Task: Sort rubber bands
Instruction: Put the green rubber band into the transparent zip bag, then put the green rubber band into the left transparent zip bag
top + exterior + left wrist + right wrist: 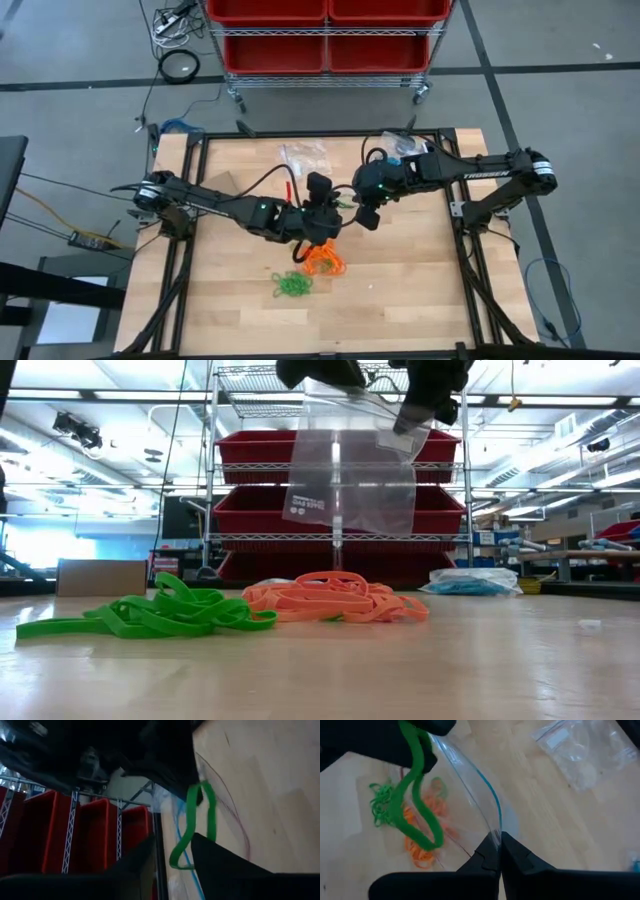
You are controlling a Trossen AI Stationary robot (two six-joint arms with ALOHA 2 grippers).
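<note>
Wooden table (420,290): green rubber bands (291,285) and orange rubber bands (325,260) piled side by side. Right gripper (497,851) pinches a clear bag (350,470) rim, held aloft. Left gripper (322,205), fingers seemingly parted, dangles a green band (415,795) at the bag mouth.

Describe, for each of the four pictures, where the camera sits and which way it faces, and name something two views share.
High view: overhead, straight down on the table; both arms show.
Low view: table height, facing the red bins; grippers hold a clear bag above.
Left wrist view: past the left gripper, a green band.
Right wrist view: right gripper pinches the bag's edge.
Shared: the orange bands and green pile in high, low and right wrist views.
</note>
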